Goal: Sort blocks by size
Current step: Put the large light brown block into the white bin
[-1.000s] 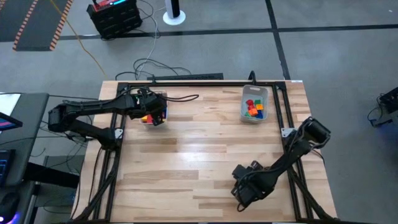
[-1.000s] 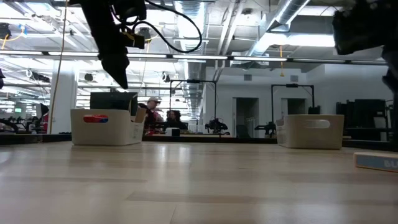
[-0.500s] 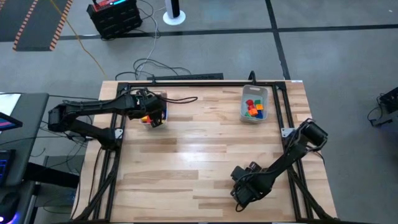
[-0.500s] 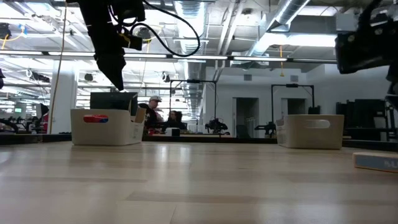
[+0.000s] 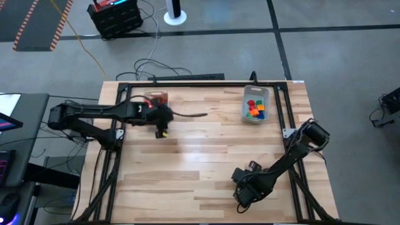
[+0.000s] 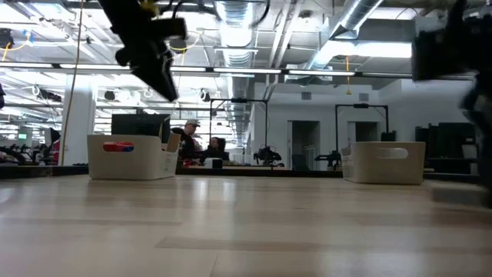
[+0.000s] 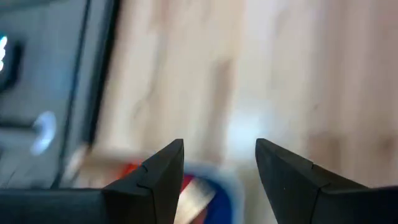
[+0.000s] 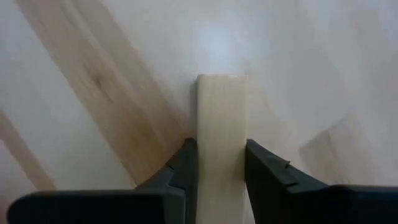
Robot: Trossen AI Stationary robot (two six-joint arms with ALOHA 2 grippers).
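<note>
My right gripper (image 5: pixel 245 194) is near the table's front edge, shut on a long tan block (image 8: pixel 221 112). In the high view the gripper hides that block. My left gripper (image 5: pixel 161 122) hovers open and holds nothing, just on the near side of the left clear bin (image 5: pixel 156 98), where a red block (image 5: pixel 159 97) shows. The right clear bin (image 5: pixel 255 105) at the far right holds several red, yellow, orange, green and blue blocks. My right gripper pinches the tan block's two long sides (image 8: pixel 221 155) between its two fingers (image 8: pixel 186 165). The fingers point down from above and lie across the block. The block stays level, its far end sticking out past the fingertips. Whether it rests on the table, I cannot tell.
A black metal frame (image 5: pixel 187 84) runs along the table's edges. Bare wood (image 5: pixel 200 150) stretches between the two arms. In the low view both bins (image 6: pixel 131 156) (image 6: pixel 384 161) stand at the far side, with people in the room behind.
My left gripper has swung away from above the left bin, toward the table's near edge and a little to the right. The bin it covered now shows in the high view.
</note>
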